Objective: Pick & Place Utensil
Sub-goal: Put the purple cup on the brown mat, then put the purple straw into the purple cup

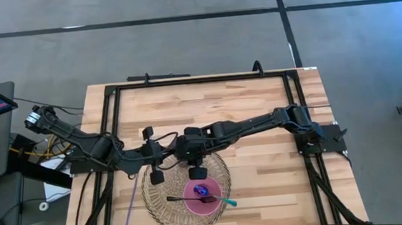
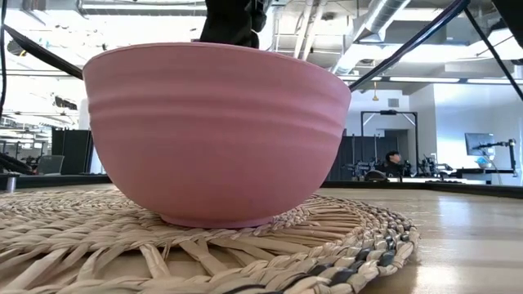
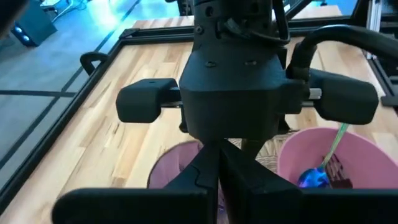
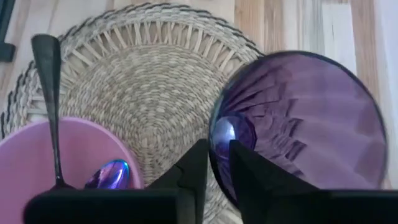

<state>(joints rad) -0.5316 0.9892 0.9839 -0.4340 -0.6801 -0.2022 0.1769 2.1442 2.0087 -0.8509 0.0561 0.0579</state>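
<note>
While both arms meet at the frame's lower centre, 2 utensils lie in the pink bowl on the woven mat. Left gripper jaws are shut, empty; right gripper jaws pinch a purple glass rim. The dark fork looks light, stiff, slippery; take its handle.

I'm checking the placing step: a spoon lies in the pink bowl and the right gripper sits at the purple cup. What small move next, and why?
Probably lift the right gripper straight up, away from the purple cup. The spoon already lies in the pink bowl, and a sideways pull might knock the cup.
</note>
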